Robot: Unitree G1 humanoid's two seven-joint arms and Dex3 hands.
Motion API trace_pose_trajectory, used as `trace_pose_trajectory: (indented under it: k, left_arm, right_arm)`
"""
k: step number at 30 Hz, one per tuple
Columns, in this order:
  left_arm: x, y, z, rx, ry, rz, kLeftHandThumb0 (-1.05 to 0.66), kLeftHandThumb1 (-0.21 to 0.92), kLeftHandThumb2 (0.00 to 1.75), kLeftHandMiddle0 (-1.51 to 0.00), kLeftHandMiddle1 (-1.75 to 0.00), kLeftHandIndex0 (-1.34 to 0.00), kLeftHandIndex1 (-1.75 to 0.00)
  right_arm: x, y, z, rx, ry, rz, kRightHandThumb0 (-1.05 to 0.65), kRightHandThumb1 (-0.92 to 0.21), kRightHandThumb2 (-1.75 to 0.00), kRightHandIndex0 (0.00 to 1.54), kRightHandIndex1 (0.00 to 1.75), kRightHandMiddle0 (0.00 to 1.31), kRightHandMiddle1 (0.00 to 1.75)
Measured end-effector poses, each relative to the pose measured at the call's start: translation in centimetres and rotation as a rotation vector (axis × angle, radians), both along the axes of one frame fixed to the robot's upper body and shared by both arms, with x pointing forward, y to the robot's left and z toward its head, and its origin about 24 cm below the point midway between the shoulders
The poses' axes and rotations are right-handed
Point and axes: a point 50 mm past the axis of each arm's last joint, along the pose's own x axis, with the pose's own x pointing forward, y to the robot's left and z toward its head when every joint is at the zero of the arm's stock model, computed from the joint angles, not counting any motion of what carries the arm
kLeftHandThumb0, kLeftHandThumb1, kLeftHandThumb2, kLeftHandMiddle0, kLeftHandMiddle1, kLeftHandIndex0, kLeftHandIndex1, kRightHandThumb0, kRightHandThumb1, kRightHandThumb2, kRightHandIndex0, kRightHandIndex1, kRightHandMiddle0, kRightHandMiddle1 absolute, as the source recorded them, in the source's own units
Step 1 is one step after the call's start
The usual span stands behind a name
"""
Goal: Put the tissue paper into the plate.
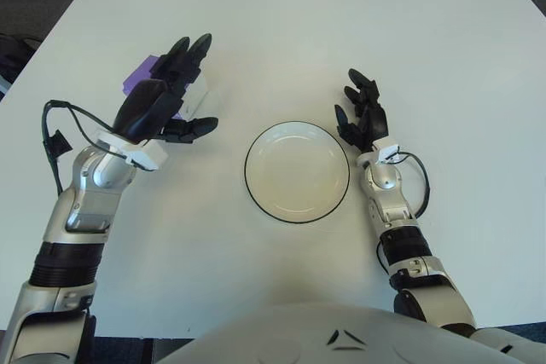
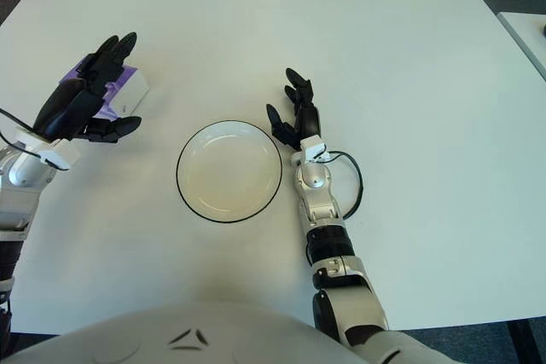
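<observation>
Bright, even overhead light fills both views, and the white table (image 1: 281, 40) reads nearly uniform with only faint shading toward the lower frame. Shadows are soft and short (a thin one hugs the plate (image 1: 297, 171) rim). No hard glare shows. Focus is crisp throughout; the dark floor along the top edge stays dim.

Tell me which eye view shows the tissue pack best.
Neither shows much. The right eye view is slightly better: the tissue pack shows its purple top and white side beside the left hand over it. In the left eye view the hand covers more, leaving slivers.
</observation>
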Motion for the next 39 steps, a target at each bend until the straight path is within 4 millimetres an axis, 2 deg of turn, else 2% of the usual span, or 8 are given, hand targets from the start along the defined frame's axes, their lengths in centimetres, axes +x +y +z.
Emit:
trace_pose_trajectory:
  k: [5, 8, 12, 20, 26, 28, 32, 39]
  left_arm:
    - [-0.2, 1.0, 1.5, 0.115, -0.058, 0.04, -0.85, 0.92, 0.63, 0.0, 0.0, -0.01, -0.01]
    - [0.1, 1.9, 2.3, 0.233, -0.027, 0.11, -0.91, 0.92, 0.69, -0.01, 0.0, -0.03, -0.02]
    - [0.5, 2.9, 3.3, 0.389, 0.014, 0.233, -0.97, 0.92, 0.77, -0.02, -0.01, -0.01, -0.15]
    - [1.5, 3.0, 4.7, 0.624, 0.058, 0.342, -1.02, 0.92, 0.83, -0.04, -0.01, 0.0, -0.25]
    - [3.0, 3.7, 6.2, 0.741, 0.04, 0.405, -1.04, 0.92, 0.79, -0.05, -0.02, 0.0, -0.3]
    - [3.8, 4.2, 6.3, 0.774, 0.045, 0.431, -1.05, 0.92, 0.71, -0.06, -0.02, 0.0, -0.31]
    - [5.0, 5.0, 6.0, 0.824, 0.08, 0.471, -1.05, 0.92, 0.62, -0.06, -0.02, 0.0, -0.3]
    - [6.1, 5.4, 5.1, 0.84, 0.137, 0.468, -1.05, 0.92, 0.48, -0.03, 0.0, 0.0, -0.18]
  right_arm:
    - [0.1, 0.1, 0.0, -0.001, 0.001, 0.002, -0.63, -0.92, -0.49, 0.09, 0.61, 0.0, 0.46]
    - [0.2, 0.1, 0.0, -0.001, 0.001, 0.004, -0.63, -0.92, -0.49, 0.09, 0.61, 0.0, 0.48]
    - [0.2, 0.1, -0.1, 0.0, -0.001, 0.005, -0.6, -0.91, -0.48, 0.08, 0.61, 0.0, 0.49]
    - [0.3, 0.1, -0.1, 0.011, -0.013, 0.008, -0.61, -0.9, -0.48, 0.07, 0.6, 0.0, 0.51]
    - [0.5, 0.4, 0.0, 0.018, -0.019, 0.025, -0.62, -0.89, -0.47, 0.08, 0.59, 0.0, 0.53]
    - [0.5, 0.5, 0.0, 0.021, -0.021, 0.026, -0.62, -0.89, -0.47, 0.09, 0.59, 0.0, 0.55]
    - [0.7, 0.5, 0.0, 0.025, -0.024, 0.026, -0.62, -0.89, -0.47, 0.09, 0.59, 0.0, 0.57]
    - [0.7, 0.4, 0.0, 0.031, -0.03, 0.02, -0.61, -0.89, -0.47, 0.1, 0.58, 0.0, 0.61]
